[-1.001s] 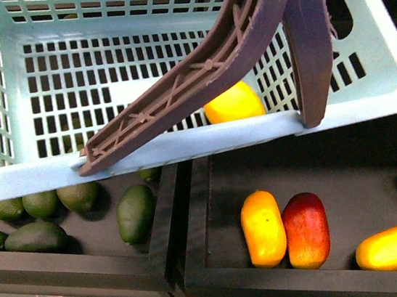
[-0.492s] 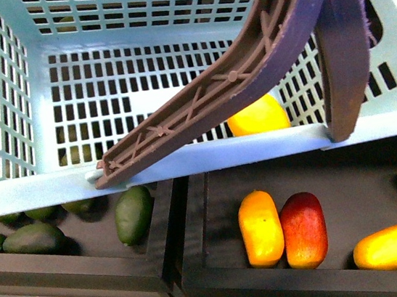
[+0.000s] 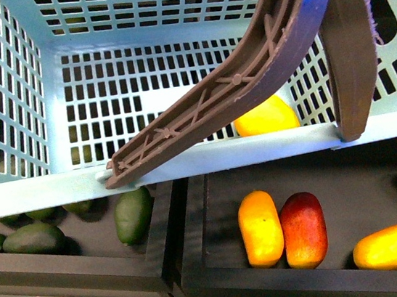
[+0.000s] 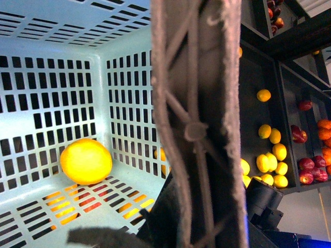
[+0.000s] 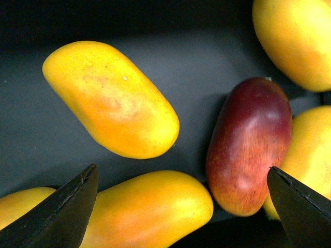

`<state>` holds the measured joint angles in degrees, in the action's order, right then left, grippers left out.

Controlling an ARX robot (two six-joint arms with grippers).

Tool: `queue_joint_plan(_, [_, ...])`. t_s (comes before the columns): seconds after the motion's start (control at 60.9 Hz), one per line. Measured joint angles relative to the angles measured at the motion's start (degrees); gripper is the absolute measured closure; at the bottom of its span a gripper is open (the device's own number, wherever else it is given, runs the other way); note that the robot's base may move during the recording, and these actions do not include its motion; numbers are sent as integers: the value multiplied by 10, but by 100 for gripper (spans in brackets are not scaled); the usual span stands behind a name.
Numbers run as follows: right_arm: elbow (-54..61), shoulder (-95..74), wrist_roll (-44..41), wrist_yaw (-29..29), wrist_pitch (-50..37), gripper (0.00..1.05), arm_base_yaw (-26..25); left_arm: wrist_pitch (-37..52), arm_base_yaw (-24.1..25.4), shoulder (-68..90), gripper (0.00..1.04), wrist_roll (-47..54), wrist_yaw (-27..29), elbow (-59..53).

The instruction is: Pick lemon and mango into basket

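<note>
The light turquoise basket [image 3: 207, 155] hangs over the black trays and fills the upper front view. Its brown ribbed handle [image 3: 248, 83] is swung up across it. My left gripper [image 4: 194, 227] is shut on that handle [image 4: 196, 119]. The lemon [image 3: 266, 116] rests on the slotted basket floor, and it also shows in the left wrist view [image 4: 86, 161]. My right gripper [image 5: 183, 206] is open just above a yellow-orange mango [image 5: 150, 206], which lies between its dark fingertips [image 5: 67, 206]. A second mango [image 5: 111, 101] lies beside it. In the front view neither gripper shows.
A dark red mango [image 3: 304, 228] lies between yellow-orange mangoes [image 3: 260, 227] in the right black tray [image 3: 275, 285]. Dark green oval fruits [image 3: 134, 214] fill the left tray under the basket. Shelves of yellow and red fruit [image 4: 274, 160] stand beyond the basket.
In the front view the basket has shifted right and a little down, carrying the lemon with it. The fruit in the trays has not moved.
</note>
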<state>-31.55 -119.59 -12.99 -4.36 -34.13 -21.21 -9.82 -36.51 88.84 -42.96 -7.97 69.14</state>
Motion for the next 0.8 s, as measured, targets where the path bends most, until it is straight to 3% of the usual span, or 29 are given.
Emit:
queue_joint_plan(0.23, [-47,-26,-199,70,44,9,-2,0,0,0,100,0,4,0])
queue_joint_plan(0.345, [-64,-40,-257,90,73,9,6,0,0,0,100,0,3,0])
queue_joint_plan(0.804, [-134,-131,-282,80,84,9,21,0,0,0,100,0,2,0])
